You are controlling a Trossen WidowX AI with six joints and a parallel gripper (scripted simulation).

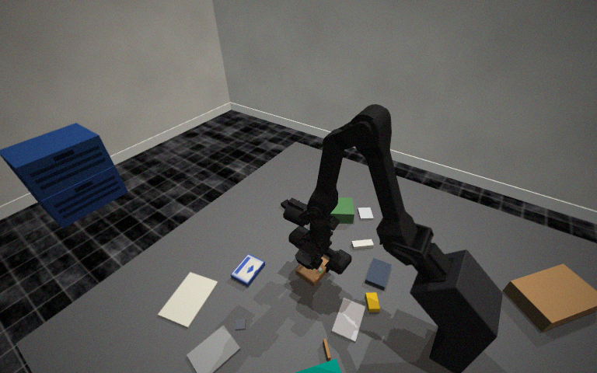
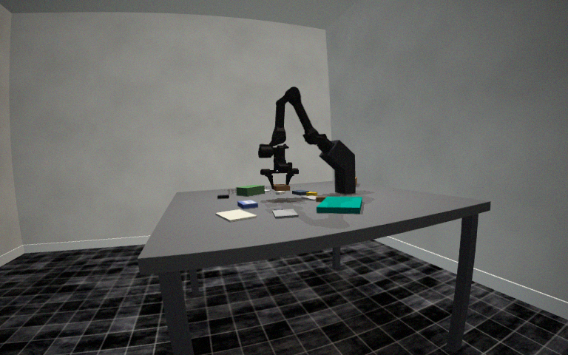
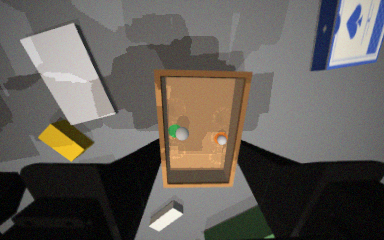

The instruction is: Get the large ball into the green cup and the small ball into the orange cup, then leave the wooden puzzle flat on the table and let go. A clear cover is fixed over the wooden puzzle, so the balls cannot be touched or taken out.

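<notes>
The wooden puzzle [image 3: 201, 130] is a brown tray under a clear cover. My gripper [image 3: 198, 141] is shut on its two long sides and holds it a little above the table. In the wrist view the large grey ball [image 3: 182, 133] sits at the green cup [image 3: 174, 131], overlapping it. The small grey ball [image 3: 222, 140] sits at the orange cup [image 3: 219, 137]. In the top view the puzzle [image 1: 312, 271] hangs under the gripper [image 1: 317, 263] near the table's middle. It also shows in the exterior view [image 2: 281, 187], under the gripper [image 2: 279, 180], about level.
Flat items lie around: a blue-and-white card box [image 1: 247, 269], a cream sheet [image 1: 187, 298], a grey-white sheet [image 1: 348, 318], a yellow block [image 1: 372, 301], a slate-blue block [image 1: 378, 273], a green block [image 1: 343, 210], small white blocks [image 1: 362, 243], a tan board [image 1: 552, 294] and a teal board [image 2: 339, 204].
</notes>
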